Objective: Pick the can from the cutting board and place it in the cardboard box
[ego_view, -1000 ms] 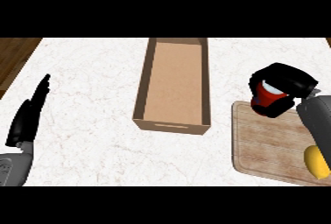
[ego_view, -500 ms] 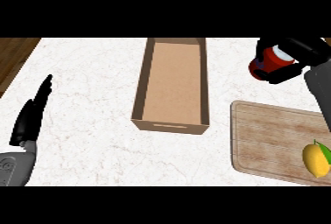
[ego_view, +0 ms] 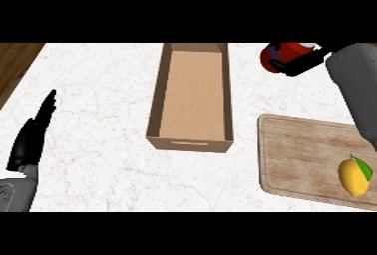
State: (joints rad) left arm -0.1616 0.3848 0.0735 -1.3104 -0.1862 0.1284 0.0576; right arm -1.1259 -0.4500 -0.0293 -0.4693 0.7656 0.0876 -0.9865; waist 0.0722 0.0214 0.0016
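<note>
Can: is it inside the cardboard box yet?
No. The can is held in the right hand, right of the cardboard box, whose inside shows only bare bottom.

A white marbled counter (ego_view: 95, 89) carries an open cardboard box (ego_view: 156, 99) at its middle. A wooden cutting board (ego_view: 302, 149) lies to the box's right.

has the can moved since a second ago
Yes. The can, held in the right hand, has left the cutting board and now sits up beside the far right corner of the cardboard box.
</note>
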